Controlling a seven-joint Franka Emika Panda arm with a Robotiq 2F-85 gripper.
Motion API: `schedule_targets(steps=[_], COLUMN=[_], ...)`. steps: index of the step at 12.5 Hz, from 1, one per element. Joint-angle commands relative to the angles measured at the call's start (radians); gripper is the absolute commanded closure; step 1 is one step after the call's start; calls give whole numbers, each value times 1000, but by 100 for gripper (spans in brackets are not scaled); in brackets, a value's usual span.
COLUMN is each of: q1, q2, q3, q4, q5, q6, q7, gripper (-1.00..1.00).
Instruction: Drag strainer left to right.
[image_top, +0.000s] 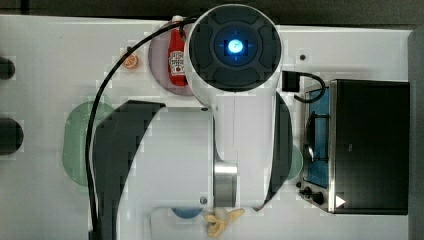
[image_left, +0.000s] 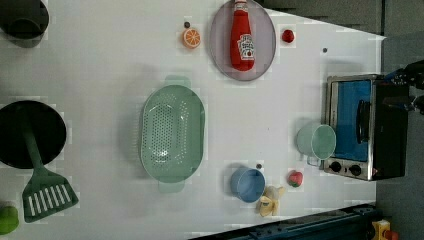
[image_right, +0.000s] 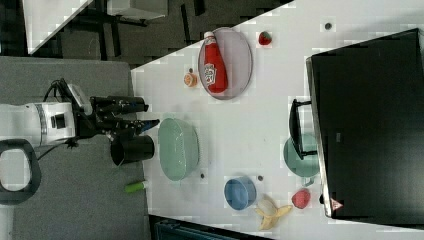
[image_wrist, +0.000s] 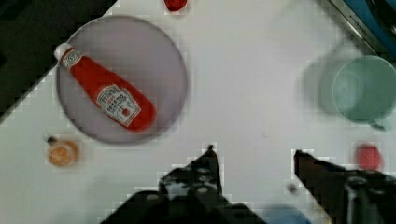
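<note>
**Strainer drag: arm is parked high, nothing grabbed yet**

Top view: the arm (image_top: 235, 100) covers most of the middle of the table. The strainer (image_top: 75, 142) peeks out at the top view's left, half under the arm's shadow, with the ketchup bottle (image_top: 176, 57) on its plate further up and the toy oven (image_top: 370, 145) at the top view's right.

Left view: this is the clean look. The strainer (image_left: 172, 132) sits upright near the middle of the white table (image_left: 100, 60), on its own, with the blue bowl (image_left: 247, 184) near its lower right corner and the mint mug (image_left: 317, 141) just beside the oven. The spatula (image_left: 45, 187) and black pan overlap on the left view's left.

Right view: the gripper (image_right: 142, 116) hangs well off the table surface, fingers spread partway and holding nothing. The strainer (image_right: 178, 148) is off to one side of it, untouched.

Wrist view: both black fingers (image_wrist: 205, 175) are apart with bare table between them, looking down on the ketchup plate (image_wrist: 154, 60) and mug (image_wrist: 366, 88).

So the step in hand looks like the approach. Best bet is probably to drop one finger inside the rim and one outside, grip the wall, then slide low and steady. The bowl and mug sit close to the likely path, so they could get bumped.
</note>
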Motion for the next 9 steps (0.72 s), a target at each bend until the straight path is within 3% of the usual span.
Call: schedule_targets(steps=[1,3,6,9], q1=[-34,-33,-13,7], q2=[-418,-418,-396,-322], q3=[-45,-45,9,149], q4=[-206,-206,-207,-207], q5=[-1,-1,38,55], q6=[-186,-181,-162,-134], q7=[-2,-2,0,126], gripper=[-59,-99,-100,-100])
